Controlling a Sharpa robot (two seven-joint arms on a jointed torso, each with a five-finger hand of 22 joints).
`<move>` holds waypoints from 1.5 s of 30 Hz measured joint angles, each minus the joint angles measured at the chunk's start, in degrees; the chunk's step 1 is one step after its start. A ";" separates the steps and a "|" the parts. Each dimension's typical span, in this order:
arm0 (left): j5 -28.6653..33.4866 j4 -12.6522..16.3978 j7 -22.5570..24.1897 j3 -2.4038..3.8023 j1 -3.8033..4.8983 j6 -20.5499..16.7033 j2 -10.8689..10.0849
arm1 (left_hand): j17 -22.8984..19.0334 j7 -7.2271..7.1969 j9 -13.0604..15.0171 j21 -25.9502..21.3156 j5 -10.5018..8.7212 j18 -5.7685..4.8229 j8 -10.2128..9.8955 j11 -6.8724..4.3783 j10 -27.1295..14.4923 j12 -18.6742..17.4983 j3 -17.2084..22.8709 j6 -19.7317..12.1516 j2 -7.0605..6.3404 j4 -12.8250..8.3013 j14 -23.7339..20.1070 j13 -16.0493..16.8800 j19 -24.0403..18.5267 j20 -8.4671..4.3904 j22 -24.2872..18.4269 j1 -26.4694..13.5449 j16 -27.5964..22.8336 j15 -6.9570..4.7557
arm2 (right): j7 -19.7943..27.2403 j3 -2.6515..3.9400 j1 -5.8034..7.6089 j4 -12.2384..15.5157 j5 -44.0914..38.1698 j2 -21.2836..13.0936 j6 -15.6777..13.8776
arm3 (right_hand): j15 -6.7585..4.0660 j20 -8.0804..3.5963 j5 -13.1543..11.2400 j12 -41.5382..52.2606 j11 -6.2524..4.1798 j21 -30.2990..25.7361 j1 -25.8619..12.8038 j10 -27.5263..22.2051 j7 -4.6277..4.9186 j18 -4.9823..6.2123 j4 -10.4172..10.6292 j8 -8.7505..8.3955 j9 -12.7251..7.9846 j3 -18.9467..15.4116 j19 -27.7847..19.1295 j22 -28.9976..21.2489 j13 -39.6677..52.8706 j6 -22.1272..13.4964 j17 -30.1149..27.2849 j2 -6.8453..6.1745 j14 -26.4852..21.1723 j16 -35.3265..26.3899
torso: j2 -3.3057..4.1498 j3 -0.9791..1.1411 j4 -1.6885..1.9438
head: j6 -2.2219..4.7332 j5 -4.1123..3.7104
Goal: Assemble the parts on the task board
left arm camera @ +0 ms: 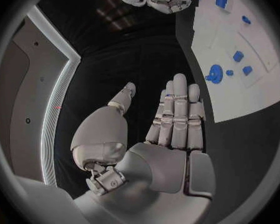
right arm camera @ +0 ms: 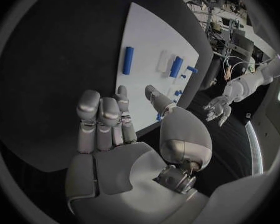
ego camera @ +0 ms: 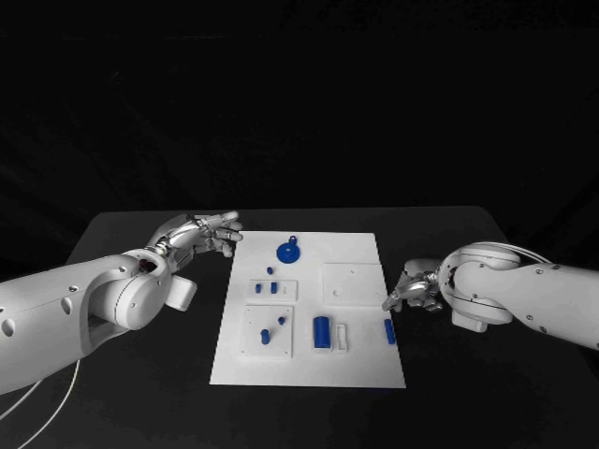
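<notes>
Parts (ego camera: 321, 331) lie scattered on the task board (ego camera: 357, 365) mid-bench (ego camera: 138, 393). Left hand (ego camera: 202, 234) hovers beside its far left corner, right hand (ego camera: 416, 292) at its right edge; both empty, left fingers extended, right fingers partly curled.

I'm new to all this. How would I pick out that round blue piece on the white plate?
Find the white plate in the middle of the black table. Look to its far end, nearer the left hand. The round blue piece lies there, the only disc-shaped one; the others are small bars and pegs.
</notes>
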 measured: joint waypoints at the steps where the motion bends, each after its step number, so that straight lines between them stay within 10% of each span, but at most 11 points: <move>1: 0.00 0.00 0.00 0.00 0.00 0.00 -0.01 | 0.00 0.00 0.00 0.00 0.00 0.00 0.00 0.00 0.00 0.00 0.00 0.00 0.00 0.00 0.00 0.00 0.00 0.00 0.00 0.00 0.00 0.00 | -0.16 -0.10 -0.25 -0.13 -0.16 0.09 0.26 | 0.00 0.09 0.00 0.00 0.00 0.00 -0.31 0.00 0.01 0.00 0.15 0.00 0.00 -0.15 -0.09 0.00 0.00 -0.01 -0.01 -0.18 0.00 0.00 | 0.01 0.00 0.01 | -0.02 -0.04; 24: 0.07 0.12 0.01 -0.01 0.00 0.01 -0.25 | 0.04 0.00 0.01 -0.23 0.00 0.00 0.00 -0.02 0.02 0.00 -0.13 0.00 -0.23 0.13 0.00 0.00 -0.10 0.10 0.05 -0.23 0.00 0.00 | -1.33 -0.25 -4.29 -1.11 -2.10 1.60 2.23 | 0.20 0.27 0.00 -0.28 0.10 0.00 -2.89 -0.11 0.07 0.10 1.21 0.46 0.66 -1.74 -0.34 0.00 -0.06 -0.26 -0.07 0.37 -0.20 0.00 | 0.01 -0.10 0.11 | -0.36 -0.36; 29: 0.07 0.12 0.00 -0.01 0.00 0.01 -0.26 | 0.04 0.00 0.01 -0.23 0.00 0.00 0.00 -0.02 0.02 0.00 0.03 0.00 -0.23 0.29 0.00 0.00 -0.10 0.10 0.09 -0.23 0.00 0.00 | -1.15 -0.15 -4.56 -1.18 -2.34 1.85 1.62 | 0.29 0.10 0.00 -0.29 0.10 0.00 -1.55 -0.10 0.07 0.11 -0.38 0.46 0.83 -1.35 -0.54 -0.01 -0.06 -0.26 -0.07 3.21 -0.11 0.00 | 0.01 -0.08 0.07 | -0.48 -0.29; 41: 0.08 0.09 -0.15 -0.01 0.00 0.01 -0.26 | 0.10 0.00 -0.05 -0.23 0.00 0.01 0.00 -0.10 0.10 0.00 0.03 0.00 -0.23 0.29 0.00 0.00 -0.11 0.11 0.14 -0.23 -0.23 0.00 | -0.63 -0.14 -4.99 -1.25 -3.02 2.12 0.11 | 0.40 0.18 0.16 -0.34 0.00 0.00 6.15 0.01 0.38 0.10 -3.42 0.56 3.99 7.19 -0.61 -0.01 -0.09 0.15 -0.16 6.03 0.01 -0.01 | 0.01 -0.04 0.04 | -0.69 -0.23; 45: 0.09 0.08 -0.24 -0.01 0.00 0.01 -0.26 | 0.20 0.32 -0.12 -0.23 0.00 0.00 0.00 -0.10 0.10 0.00 0.19 -0.32 -0.23 0.45 0.00 0.00 -0.08 0.08 0.21 -0.23 -0.23 0.00 | -0.11 -0.14 -5.02 -1.45 -3.02 2.12 -0.32 | 0.43 0.61 4.55 -0.53 -0.12 0.01 6.59 0.12 0.26 0.08 -3.80 0.56 3.98 11.20 -1.01 -0.01 -0.18 1.36 -0.33 6.46 0.03 -0.02 | -0.01 -0.07 0.06 | -0.64 -0.23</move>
